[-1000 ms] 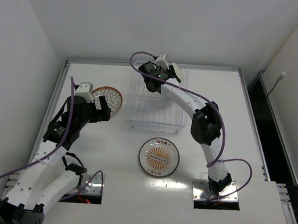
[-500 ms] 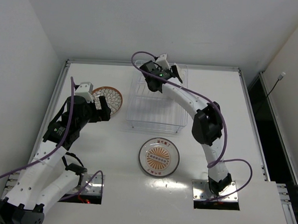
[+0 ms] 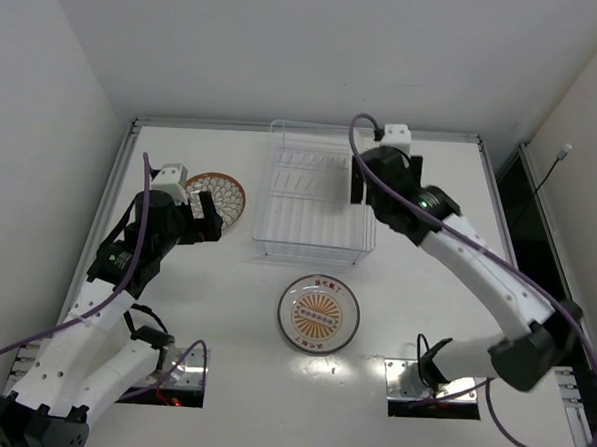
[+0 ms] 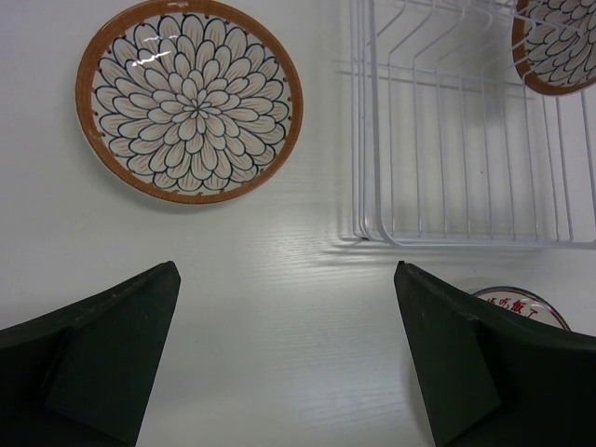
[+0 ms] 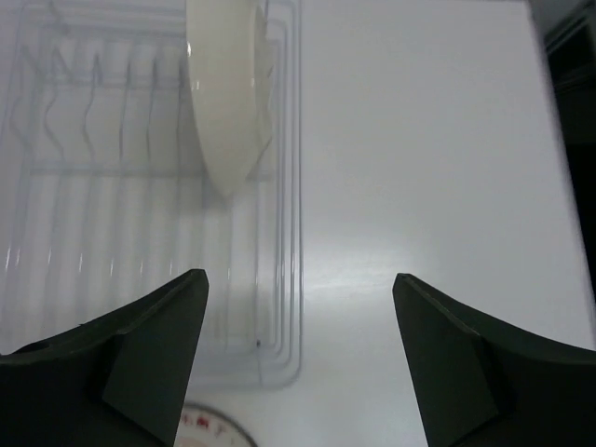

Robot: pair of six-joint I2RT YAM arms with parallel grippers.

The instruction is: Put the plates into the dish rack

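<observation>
One plate point(image 5: 225, 98) stands upright in the dish rack point(image 3: 312, 252).

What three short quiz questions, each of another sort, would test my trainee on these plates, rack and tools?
1. True or false: the clear wire dish rack holds no plate.
2. Where lies the round plate with the orange sunburst centre? A in the rack; B flat on the table, between rack and arm bases; C on another plate.
3. Which tool hangs nearest the round orange-rimmed lattice plate?
Key: 1 false, a white-backed plate stands on edge in it; 2 B; 3 the left tool.
</observation>
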